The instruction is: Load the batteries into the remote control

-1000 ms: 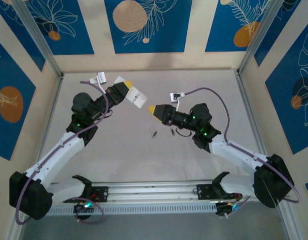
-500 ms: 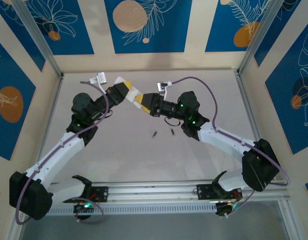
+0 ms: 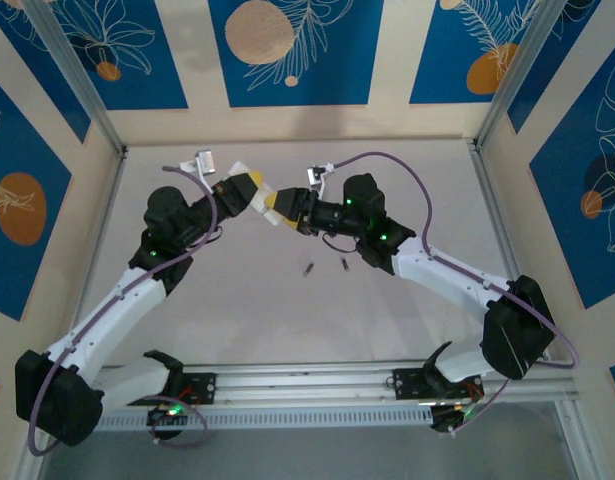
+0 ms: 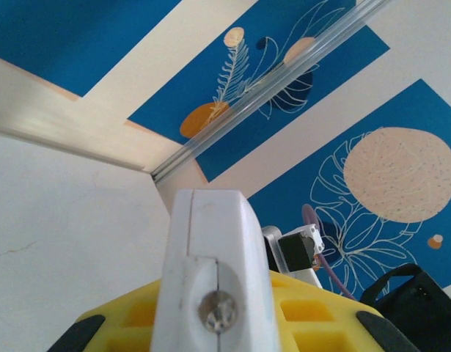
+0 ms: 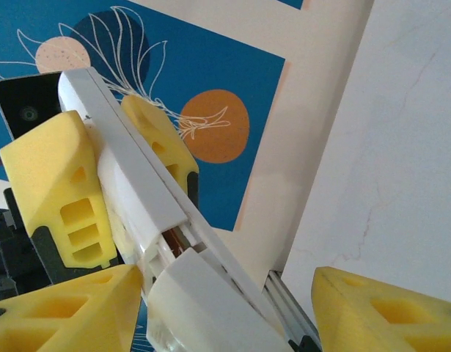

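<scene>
Over the table (image 3: 417, 190), toward the middle of its far edge, the left gripper (image 3: 251, 187) clamps the white remote control (image 5: 130, 176). The right gripper (image 3: 285, 209) straddles its free end, jaws parted, one finger clear. A gap in its shell shows something coppery; the batteries (image 3: 308, 268) lie unobstructed near the table's middle.

Both arms (image 3: 117, 300) have white links (image 3: 457, 285), black joints (image 3: 512, 335), purple cables (image 3: 427, 190) and yellow ribbed tool fingers (image 5: 379, 312).

Batteries (image 3: 308, 269) on table (image 3: 237, 300), apart from remote control (image 3: 269, 197)
</scene>
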Action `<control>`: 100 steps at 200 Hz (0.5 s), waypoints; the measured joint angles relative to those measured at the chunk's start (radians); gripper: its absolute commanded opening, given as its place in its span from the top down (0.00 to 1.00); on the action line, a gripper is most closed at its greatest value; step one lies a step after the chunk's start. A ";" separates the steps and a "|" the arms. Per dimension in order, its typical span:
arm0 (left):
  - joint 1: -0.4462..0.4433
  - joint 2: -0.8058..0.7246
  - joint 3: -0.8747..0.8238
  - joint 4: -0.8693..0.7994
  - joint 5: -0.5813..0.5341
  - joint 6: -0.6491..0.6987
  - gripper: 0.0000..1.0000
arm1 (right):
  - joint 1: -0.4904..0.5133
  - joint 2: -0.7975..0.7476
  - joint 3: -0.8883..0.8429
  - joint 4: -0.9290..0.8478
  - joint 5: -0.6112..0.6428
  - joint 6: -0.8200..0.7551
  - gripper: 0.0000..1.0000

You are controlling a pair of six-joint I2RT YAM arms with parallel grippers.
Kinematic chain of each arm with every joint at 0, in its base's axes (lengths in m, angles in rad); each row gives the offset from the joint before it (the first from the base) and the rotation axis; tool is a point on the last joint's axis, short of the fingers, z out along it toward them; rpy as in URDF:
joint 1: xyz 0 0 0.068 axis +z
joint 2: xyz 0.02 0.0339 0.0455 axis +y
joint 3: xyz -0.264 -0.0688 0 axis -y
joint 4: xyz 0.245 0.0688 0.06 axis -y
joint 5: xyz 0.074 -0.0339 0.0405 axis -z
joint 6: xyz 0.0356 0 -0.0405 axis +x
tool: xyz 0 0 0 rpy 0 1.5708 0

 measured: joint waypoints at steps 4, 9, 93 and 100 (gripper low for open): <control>0.000 -0.001 0.000 -0.004 -0.001 0.003 0.98 | 0.000 0.000 -0.001 0.000 0.000 0.000 0.37; 0.000 -0.003 0.000 -0.007 -0.002 0.006 0.98 | 0.000 0.000 -0.002 -0.003 0.000 0.000 0.37; 0.000 -0.005 0.000 -0.066 -0.008 0.035 0.98 | -0.001 -0.027 -0.063 0.013 -0.002 0.004 0.50; 0.000 -0.005 0.000 -0.062 -0.011 0.036 0.98 | -0.001 -0.032 -0.068 0.008 -0.002 0.005 0.51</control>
